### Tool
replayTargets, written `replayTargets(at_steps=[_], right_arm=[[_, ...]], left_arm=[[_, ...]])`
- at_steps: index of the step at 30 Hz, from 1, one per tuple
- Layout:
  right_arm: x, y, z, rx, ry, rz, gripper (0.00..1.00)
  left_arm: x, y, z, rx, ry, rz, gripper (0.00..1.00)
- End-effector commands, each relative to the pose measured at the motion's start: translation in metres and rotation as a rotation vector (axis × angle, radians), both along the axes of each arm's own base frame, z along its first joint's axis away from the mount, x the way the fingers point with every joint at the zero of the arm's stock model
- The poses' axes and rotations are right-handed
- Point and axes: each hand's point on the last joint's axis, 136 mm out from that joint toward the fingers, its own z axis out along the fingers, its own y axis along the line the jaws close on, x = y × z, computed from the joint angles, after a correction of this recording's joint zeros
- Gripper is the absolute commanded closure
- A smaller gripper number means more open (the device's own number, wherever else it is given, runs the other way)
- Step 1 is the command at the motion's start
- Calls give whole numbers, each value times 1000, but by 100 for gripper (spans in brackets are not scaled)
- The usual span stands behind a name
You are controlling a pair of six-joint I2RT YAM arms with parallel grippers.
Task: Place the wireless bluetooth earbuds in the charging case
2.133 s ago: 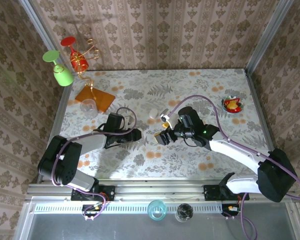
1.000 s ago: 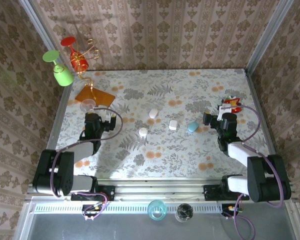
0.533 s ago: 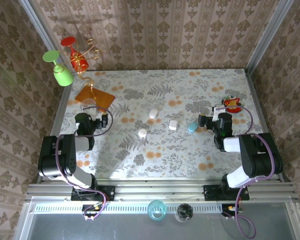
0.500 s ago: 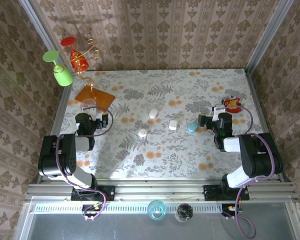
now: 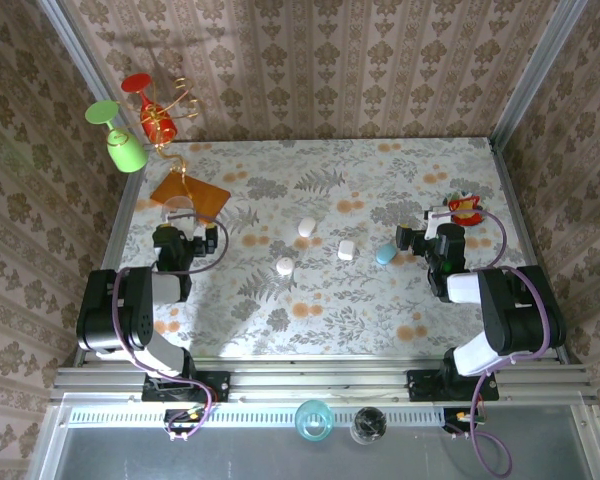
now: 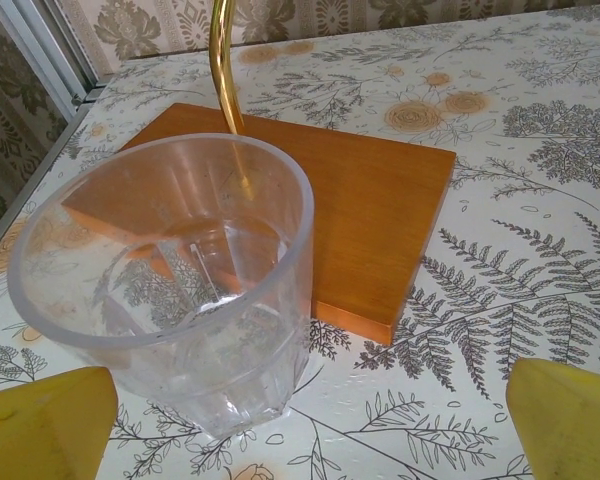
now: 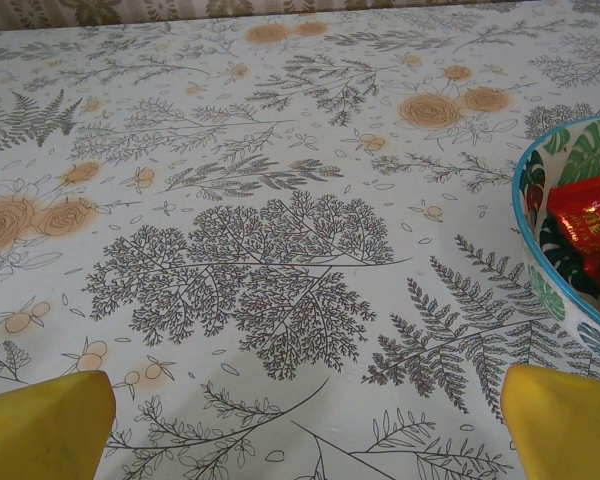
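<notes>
Right wrist view: bowl point(image 7: 555, 300) cut off by the right edge of frame, red wrapper point(image 7: 585, 220) inside only part-seen. Left wrist view: gold rod point(image 6: 223, 60) runs out the top edge. Top view, mid-frame: pebble-like cases point(image 5: 346, 250) too small to tell lids open or closed.

Overhead looks down; wrist cameras skim the table point(image 5: 380, 300) (close).
</notes>
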Motion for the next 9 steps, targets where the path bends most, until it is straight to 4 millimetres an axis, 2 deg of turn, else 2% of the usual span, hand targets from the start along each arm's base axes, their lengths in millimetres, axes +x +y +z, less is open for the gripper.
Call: replayTargets(at_steps=[1, 9], right_arm=[[9, 0, 15, -11, -51, 11, 0], [9, 0, 15, -12, -54, 9, 0]], left_arm=[[2, -2, 4, -4, -23, 0, 0], [2, -2, 5, -4, -26, -1, 0]])
